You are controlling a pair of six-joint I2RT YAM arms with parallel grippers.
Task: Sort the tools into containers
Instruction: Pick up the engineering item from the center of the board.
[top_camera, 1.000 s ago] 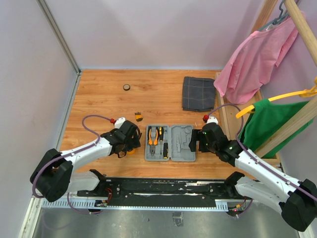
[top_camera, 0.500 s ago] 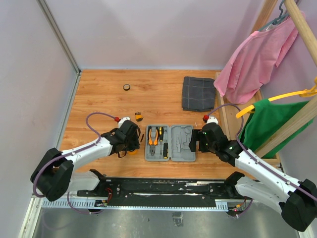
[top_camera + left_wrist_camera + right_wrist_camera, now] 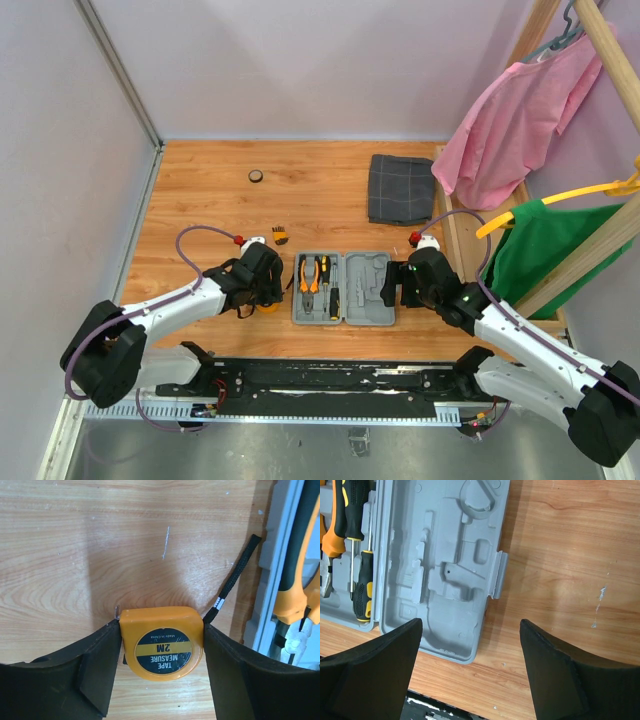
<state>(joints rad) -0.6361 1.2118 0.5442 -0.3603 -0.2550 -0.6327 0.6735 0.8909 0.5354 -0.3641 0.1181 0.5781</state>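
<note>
Step in hand, as judged: pick-up of the tape measure [image 3: 161, 647], one of the tools not yet inside the tool case [image 3: 370, 300]. Located at 9 o'clock of the case, just beside its left wall, with the black wrist strap [image 3: 235, 575] trailing toward 1 o'clock in the left wrist view.

Left gripper [image 3: 160, 630]: drawn partway in, one finger pressed to each flank of the orange body, so clamped on it by the look of things. Cannot tell whether raised off the wood yet.

Calls next for a straight lift, a short carry toward 3 o'clock over the case wall, and a release into a free moulded recess. Probably the rounded one [image 3: 475, 495] at the far end of the bare right half. Worth minding the strap, apt to catch on the rim.

Bit holder [image 3: 280, 236] out on the table at 11 o'clock of the case, apart from it. Likely the next item.

Inside the left half: pliers [image 3: 308, 272] and screwdrivers [image 3: 333, 298], already seated.

Right gripper [image 3: 470, 625]: at 3 o'clock of the case, above its latch edge. Jaws spread wide, holding nothing and touching nothing.
</note>
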